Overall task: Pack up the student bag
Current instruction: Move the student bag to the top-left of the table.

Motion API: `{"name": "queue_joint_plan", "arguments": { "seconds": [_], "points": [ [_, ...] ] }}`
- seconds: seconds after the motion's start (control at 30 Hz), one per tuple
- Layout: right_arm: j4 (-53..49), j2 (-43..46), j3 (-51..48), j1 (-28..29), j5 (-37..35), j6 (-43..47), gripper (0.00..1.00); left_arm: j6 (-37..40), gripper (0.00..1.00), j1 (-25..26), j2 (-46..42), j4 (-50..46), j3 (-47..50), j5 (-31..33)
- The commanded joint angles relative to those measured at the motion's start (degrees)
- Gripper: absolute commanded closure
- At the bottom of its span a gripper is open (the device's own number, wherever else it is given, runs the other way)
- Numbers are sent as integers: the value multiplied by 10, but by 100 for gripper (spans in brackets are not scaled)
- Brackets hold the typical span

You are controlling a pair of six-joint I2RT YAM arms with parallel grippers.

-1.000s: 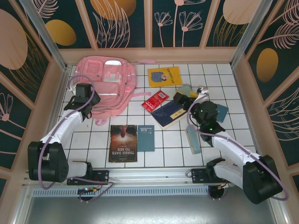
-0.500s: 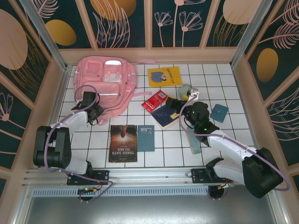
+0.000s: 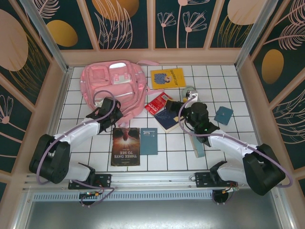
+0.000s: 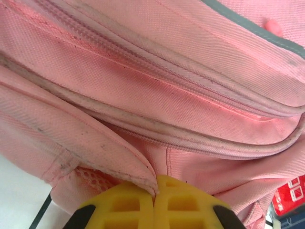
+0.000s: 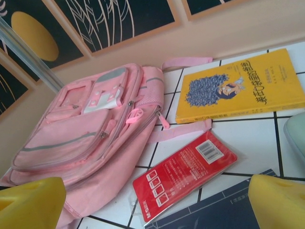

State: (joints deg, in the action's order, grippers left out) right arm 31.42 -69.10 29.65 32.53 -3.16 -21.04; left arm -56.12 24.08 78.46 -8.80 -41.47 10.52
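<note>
The student bag point(image 3: 114, 81) is a large pink backpack lying flat at the back left of the tiled table. My left gripper point(image 3: 117, 116) is at the bag's near edge. In the left wrist view its yellow fingertips point(image 4: 155, 185) are shut on a fold of the pink bag's point(image 4: 157, 81) hem. My right gripper point(image 3: 173, 106) hangs open over the books right of the bag. From the right wrist camera, the wide gap between its fingers point(image 5: 153, 200) frames a red packet point(image 5: 186, 174), with the bag point(image 5: 90, 138) to the left.
A yellow book point(image 3: 167, 78) lies right of the bag, with the red packet point(image 3: 158, 102) and a dark blue book point(image 3: 169, 119) nearer. A dark "Three Days to See" book point(image 3: 126, 146), a teal booklet point(image 3: 148, 140), a pale teal book point(image 3: 197, 143) and a teal square point(image 3: 223, 115) lie in front.
My left gripper has shut on the bag's near edge and moved right, dragging the bag that way. The right arm has swung left towards the red packet, still open.
</note>
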Motion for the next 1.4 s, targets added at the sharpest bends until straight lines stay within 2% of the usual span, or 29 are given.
{"name": "queue_joint_plan", "arguments": {
  "seconds": [0.0,0.13,0.23,0.3,0.37,0.5,0.6,0.63,0.67,0.73,0.8,0.83,0.87,1.07,1.23,1.37],
  "points": [
    [-1,-18,22,10,5,21,1,-3,100,10,-52,4,16,18],
    [-8,-47,40,23,20,48,3,13,100,10,-103,-21,21,32],
    [-19,-80,66,25,74,76,19,19,100,9,-127,-28,30,33],
    [-32,-107,92,25,90,82,22,22,100,10,-129,-15,43,33],
    [-43,-139,118,24,99,90,33,28,100,10,-115,-1,46,46],
    [-79,-222,192,22,110,111,37,43,100,8,-60,36,30,62],
    [-91,-281,241,15,118,136,41,60,99,9,-16,28,-12,76],
    [-95,-299,256,11,125,143,43,63,87,9,-9,21,-23,79],
    [-103,-314,274,6,127,146,44,67,68,9,-5,8,-33,82],
    [-125,-347,312,-6,144,153,46,78,55,9,-11,3,-36,80],
    [-146,-380,353,-9,164,165,53,94,44,9,-20,-11,-40,81],
    [-154,-396,371,-8,170,175,61,101,44,9,-23,-24,-47,84],
    [-161,-412,389,-17,175,182,64,108,44,9,-26,-37,-55,88],
    [-199,-493,479,-45,204,181,61,173,46,14,-34,-52,-94,54],
    [-216,-524,516,-44,226,175,60,263,47,43,39,-53,-160,33],
    [-229,-552,545,-41,235,168,61,289,48,62,98,-44,-191,33]
  ]
}}
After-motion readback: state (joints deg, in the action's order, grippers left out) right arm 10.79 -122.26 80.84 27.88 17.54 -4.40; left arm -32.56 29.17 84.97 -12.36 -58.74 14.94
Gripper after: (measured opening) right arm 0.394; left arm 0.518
